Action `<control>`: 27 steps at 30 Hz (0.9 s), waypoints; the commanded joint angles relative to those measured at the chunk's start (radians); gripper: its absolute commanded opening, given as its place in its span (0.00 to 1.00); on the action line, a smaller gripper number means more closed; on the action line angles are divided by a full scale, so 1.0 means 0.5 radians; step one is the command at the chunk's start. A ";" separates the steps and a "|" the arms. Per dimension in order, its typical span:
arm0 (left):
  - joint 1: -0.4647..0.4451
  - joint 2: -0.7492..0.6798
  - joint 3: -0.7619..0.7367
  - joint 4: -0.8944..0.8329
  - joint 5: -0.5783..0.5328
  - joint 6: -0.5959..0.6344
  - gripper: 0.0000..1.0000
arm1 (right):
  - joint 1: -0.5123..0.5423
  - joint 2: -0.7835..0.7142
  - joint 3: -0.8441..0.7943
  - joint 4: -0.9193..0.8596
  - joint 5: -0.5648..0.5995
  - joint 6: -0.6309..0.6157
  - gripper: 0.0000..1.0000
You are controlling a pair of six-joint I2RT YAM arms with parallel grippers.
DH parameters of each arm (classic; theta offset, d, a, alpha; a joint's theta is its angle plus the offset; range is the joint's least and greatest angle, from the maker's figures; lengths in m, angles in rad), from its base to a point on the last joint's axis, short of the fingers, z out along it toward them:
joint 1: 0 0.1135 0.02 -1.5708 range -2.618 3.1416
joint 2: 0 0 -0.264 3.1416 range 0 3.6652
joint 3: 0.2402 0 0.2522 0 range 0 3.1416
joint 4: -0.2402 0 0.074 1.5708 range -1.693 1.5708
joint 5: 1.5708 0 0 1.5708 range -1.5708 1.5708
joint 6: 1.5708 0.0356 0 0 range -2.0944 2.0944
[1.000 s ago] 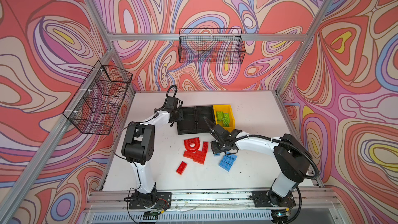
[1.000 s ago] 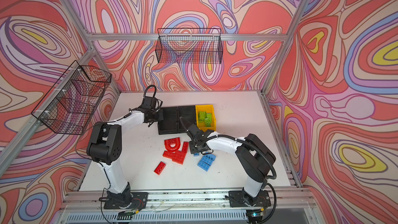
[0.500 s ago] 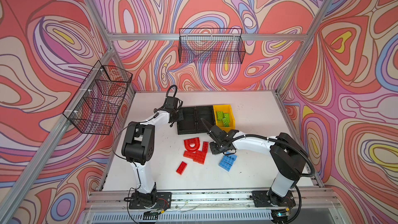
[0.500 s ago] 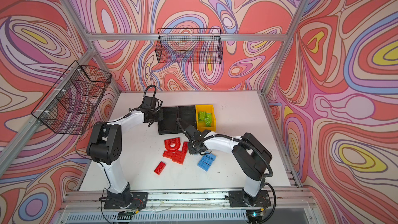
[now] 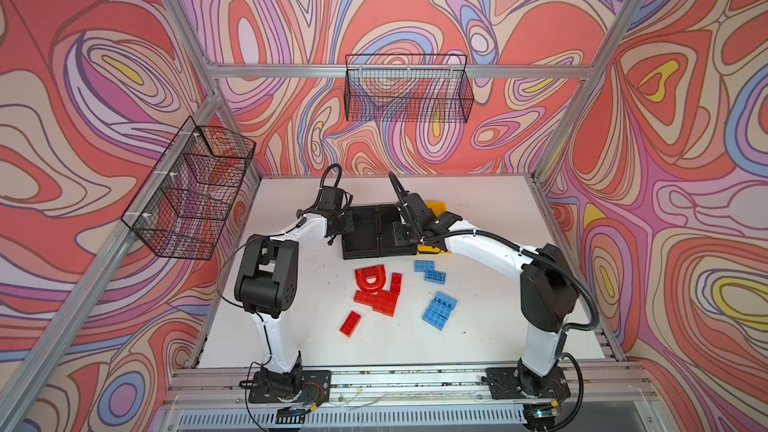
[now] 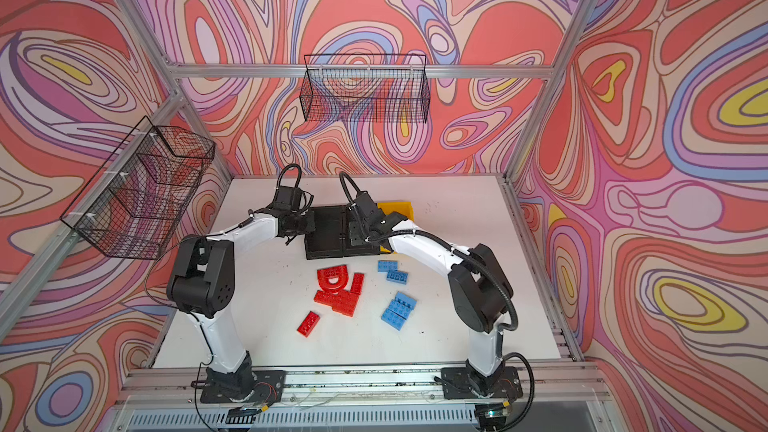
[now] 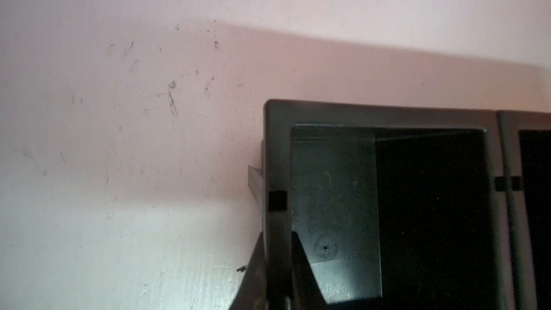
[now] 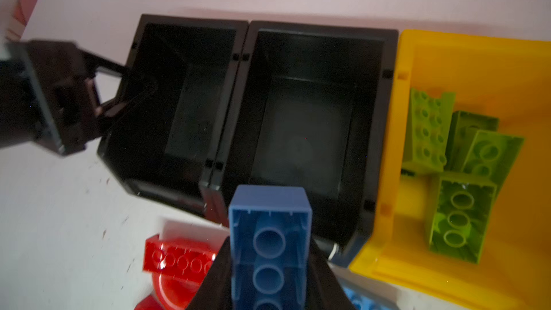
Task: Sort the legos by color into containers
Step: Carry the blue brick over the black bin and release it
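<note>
The table (image 5: 490, 326) carries a row of three bins set toward its far edge. They are a left black bin (image 8: 179, 99), a middle black bin (image 8: 307, 132) and a yellow bin (image 8: 423, 55) at the right end. Both black bins look empty, and the yellow one holds the green bricks (image 8: 462, 216). Between the row and the table's near edge lie the loose red bricks (image 5: 376, 301) and, to their right, the loose blue bricks (image 5: 439, 311).

The right arm (image 5: 486, 247) reaches over the row from the right side. Its jaws are clamped on a blue brick (image 8: 269, 234), pressing its two long sides, with the hollow underside turned to the wrist camera. The brick's long axis runs along the jaws' reach, toward the table's far edge, in line with the long axis of the middle black bin. Its front end hangs over that bin's near wall, so the opening lies straight ahead of and below the jaws. I judge the drop needs only a short advance toward the far edge before the jaws part. Letting go here risks the brick catching the near wall.

The left arm (image 5: 307, 228) is nearer the left black bin. Its jaws are closed on that bin's outer wall, one finger (image 7: 307, 272) inside and the other outside, which I take to be steadying the row.
</note>
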 commanded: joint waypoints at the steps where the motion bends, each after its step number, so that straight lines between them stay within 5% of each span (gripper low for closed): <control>1: 0.005 -0.058 -0.027 0.005 0.051 -0.030 0.00 | -0.067 0.221 0.148 0.115 -0.117 -0.054 0.30; 18: 0.005 -0.063 -0.020 0.013 0.109 -0.040 0.00 | -0.201 0.685 0.468 0.379 -0.537 0.004 0.41; 27: 0.005 -0.061 -0.027 0.020 0.109 -0.042 0.00 | -0.204 0.494 0.460 0.259 -0.530 -0.115 0.58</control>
